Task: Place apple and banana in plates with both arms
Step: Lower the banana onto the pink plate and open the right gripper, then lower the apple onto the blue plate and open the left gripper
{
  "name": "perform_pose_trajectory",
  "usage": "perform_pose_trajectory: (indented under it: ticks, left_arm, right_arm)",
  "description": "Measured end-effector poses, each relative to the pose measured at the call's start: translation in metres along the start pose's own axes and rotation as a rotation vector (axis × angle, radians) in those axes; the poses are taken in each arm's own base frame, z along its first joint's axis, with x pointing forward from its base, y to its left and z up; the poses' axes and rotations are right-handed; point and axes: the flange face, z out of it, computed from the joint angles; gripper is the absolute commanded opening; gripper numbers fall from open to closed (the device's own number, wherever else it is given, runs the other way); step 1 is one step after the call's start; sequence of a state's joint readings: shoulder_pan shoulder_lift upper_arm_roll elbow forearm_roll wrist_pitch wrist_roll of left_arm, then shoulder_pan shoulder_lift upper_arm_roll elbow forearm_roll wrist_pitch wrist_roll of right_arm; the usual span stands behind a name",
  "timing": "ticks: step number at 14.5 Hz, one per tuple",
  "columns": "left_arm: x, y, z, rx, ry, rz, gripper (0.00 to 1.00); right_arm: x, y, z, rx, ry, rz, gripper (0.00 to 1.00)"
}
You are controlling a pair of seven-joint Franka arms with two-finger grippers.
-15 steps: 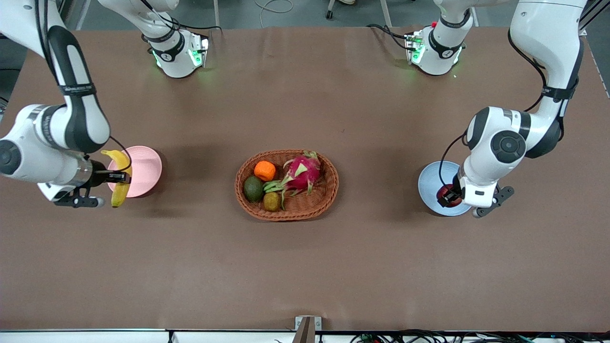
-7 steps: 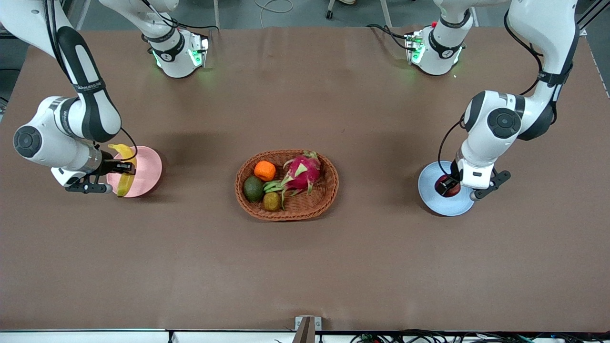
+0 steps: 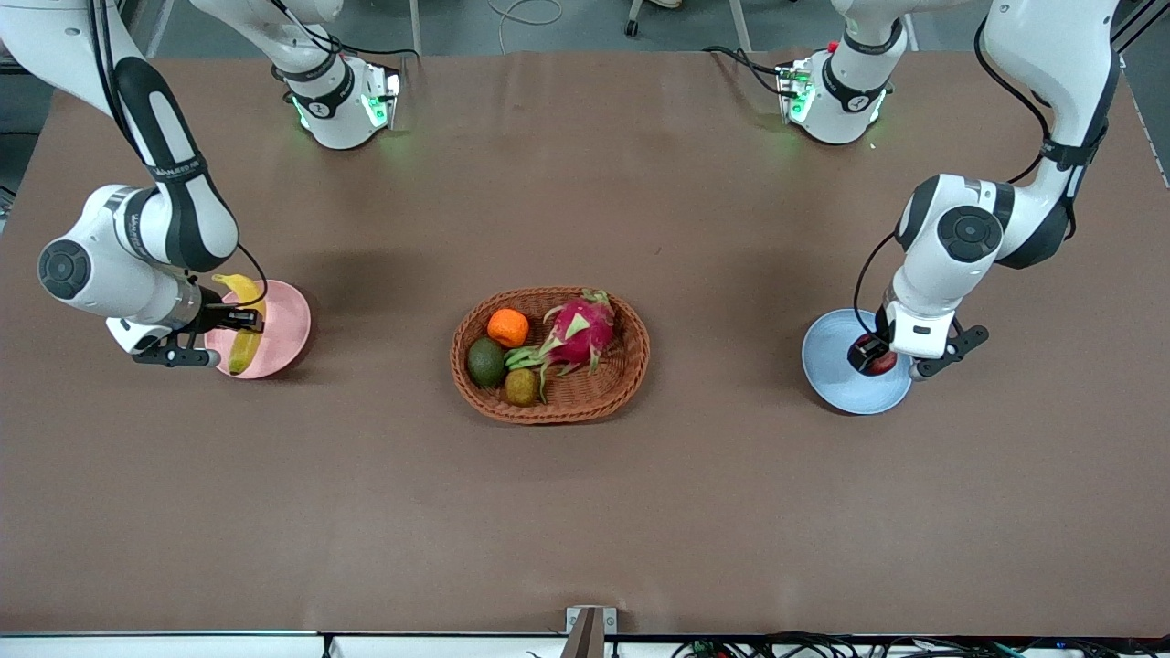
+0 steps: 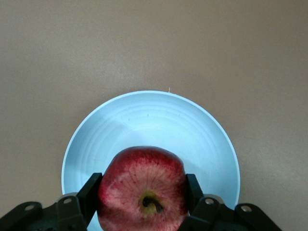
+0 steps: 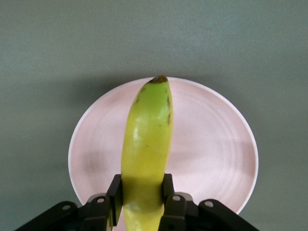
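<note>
My left gripper [image 3: 868, 355] is shut on the dark red apple [image 3: 880, 360] and holds it low over the light blue plate [image 3: 836, 375] at the left arm's end of the table. In the left wrist view the apple [image 4: 142, 187] sits between the fingers [image 4: 89, 192] above the blue plate [image 4: 149, 125]. My right gripper [image 3: 245, 319] is shut on the yellow banana [image 3: 243, 340] over the pale pink plate [image 3: 285, 324] at the right arm's end. In the right wrist view the banana [image 5: 147, 139] points out over the pink plate [image 5: 207, 144].
An oval brown wicker basket [image 3: 631, 366] stands mid-table between the plates. It holds an orange [image 3: 507, 327], a pink dragon fruit [image 3: 578, 334], a dark green avocado [image 3: 486, 362] and a small brown fruit [image 3: 522, 387].
My right gripper has carried the banana from the plate's edge to over the pink plate. My left gripper has shifted with the apple over the blue plate.
</note>
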State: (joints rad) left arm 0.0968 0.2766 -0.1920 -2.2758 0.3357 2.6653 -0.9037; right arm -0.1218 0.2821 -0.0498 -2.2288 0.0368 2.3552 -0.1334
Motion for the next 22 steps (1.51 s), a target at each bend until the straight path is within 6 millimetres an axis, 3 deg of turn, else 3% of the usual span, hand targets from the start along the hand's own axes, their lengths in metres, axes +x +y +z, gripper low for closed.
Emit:
perform_pose_trajectory:
  ticks: [1, 2, 3, 4, 6, 7, 9, 13, 15, 18, 22]
  left_arm:
    - [0.000, 0.000, 0.004, -0.008, 0.000, -0.002, 0.43]
    - [0.000, -0.001, 0.009, -0.014, -0.002, -0.004, 0.45]
    - [0.000, -0.002, 0.015, -0.020, -0.003, -0.008, 0.49]
    - [0.000, -0.003, 0.020, -0.026, -0.006, -0.011, 0.60]
    - [0.002, -0.003, 0.023, -0.034, -0.003, -0.014, 1.00]
    - [0.002, -0.003, 0.022, -0.035, -0.002, -0.014, 1.00]
    - [0.004, -0.002, 0.021, -0.037, 0.002, -0.014, 1.00]
    - [0.013, 0.002, 0.000, -0.035, 0.028, 0.008, 1.00]
    - [0.021, 0.006, -0.026, 0.015, 0.022, 0.041, 1.00]
    - [0.022, 0.029, -0.078, 0.071, 0.021, 0.092, 1.00]
    - [0.023, 0.058, -0.131, 0.130, 0.009, 0.126, 1.00]
  right_arm:
    - [0.000, 0.000, 0.005, 0.000, -0.005, 0.000, 0.62]
    - [-0.001, 0.000, 0.010, 0.000, -0.013, 0.000, 0.88]
    - [-0.001, 0.000, 0.015, 0.000, -0.019, 0.000, 1.00]
    - [-0.001, 0.000, 0.017, 0.001, -0.023, 0.000, 1.00]
    - [0.001, 0.000, 0.012, 0.001, -0.020, 0.000, 1.00]
    - [0.005, 0.000, 0.001, 0.002, -0.019, -0.001, 1.00]
    - [0.019, -0.002, -0.051, 0.008, -0.023, -0.006, 1.00]
    - [0.032, -0.006, -0.217, 0.017, -0.007, -0.018, 1.00]
    - [0.031, -0.009, -0.279, 0.014, 0.035, 0.002, 1.00]
    - [0.028, -0.024, -0.338, 0.013, 0.098, 0.078, 1.00]
    - [0.022, -0.047, -0.378, 0.011, 0.135, 0.065, 1.00]
